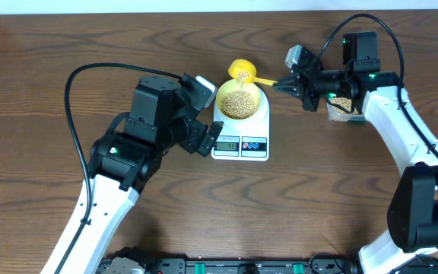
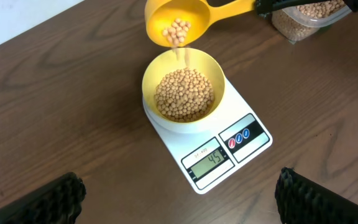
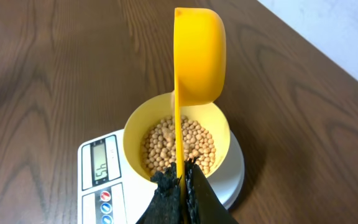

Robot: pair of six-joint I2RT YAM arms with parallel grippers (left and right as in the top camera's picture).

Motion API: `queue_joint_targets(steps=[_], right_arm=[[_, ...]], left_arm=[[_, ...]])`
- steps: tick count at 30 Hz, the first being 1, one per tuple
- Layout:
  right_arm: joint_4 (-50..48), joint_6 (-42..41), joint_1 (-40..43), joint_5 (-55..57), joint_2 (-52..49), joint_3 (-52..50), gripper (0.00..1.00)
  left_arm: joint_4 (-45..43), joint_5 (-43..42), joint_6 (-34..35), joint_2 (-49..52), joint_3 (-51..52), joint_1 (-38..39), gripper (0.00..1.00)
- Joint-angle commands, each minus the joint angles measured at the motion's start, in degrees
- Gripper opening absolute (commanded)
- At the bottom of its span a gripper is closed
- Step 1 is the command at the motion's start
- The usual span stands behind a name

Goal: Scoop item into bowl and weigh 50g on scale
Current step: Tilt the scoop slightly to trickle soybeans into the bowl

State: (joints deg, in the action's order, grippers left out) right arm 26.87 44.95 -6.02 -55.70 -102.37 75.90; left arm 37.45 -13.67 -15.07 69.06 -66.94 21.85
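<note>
**Weighing station.** The pale yellow-green bowl [image 2: 146, 84] stands on the white scale [image 2: 174, 142], about half full of tan beans [image 2: 184, 94]; the display reads 45. The right claw [image 3: 180, 186], closed on the handle of a yellow scoop [image 2: 157, 11], tips it over the bowl's far rim, and beans fall from it. A clear tub [image 2: 288, 26] nearby holds more beans. The left claw [image 1: 207, 141] is spread wide and empty beside the scale, well above the table [image 2: 55, 93].

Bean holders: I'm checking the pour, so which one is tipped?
The yellow scoop, tilted above the bowl, beans falling; bowl and clear tub stand level.
</note>
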Motion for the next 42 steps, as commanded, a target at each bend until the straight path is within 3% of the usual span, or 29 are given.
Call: queue_joint_targets(steps=[1, 4, 7, 42], right_arm=[[0.6, -7.0, -0.4, -1.4, 0.0, -0.3, 0.01], [0.9, -16.4, -0.4, -1.4, 0.0, -0.3, 0.01], [1.1, -20.6, -0.4, -1.4, 0.0, -0.3, 0.01], [0.9, -18.9, -0.4, -1.2, 0.0, -0.3, 0.01]], left_arm=[[0.0, -0.9, -0.3, 0.1, 0.4, -0.3, 1.0], [0.0, -0.9, -0.3, 0.1, 0.4, -0.3, 1.0], [0.0, -0.9, -0.3, 0.1, 0.4, -0.3, 1.0], [0.0, -0.9, -0.3, 0.1, 0.4, -0.3, 1.0]])
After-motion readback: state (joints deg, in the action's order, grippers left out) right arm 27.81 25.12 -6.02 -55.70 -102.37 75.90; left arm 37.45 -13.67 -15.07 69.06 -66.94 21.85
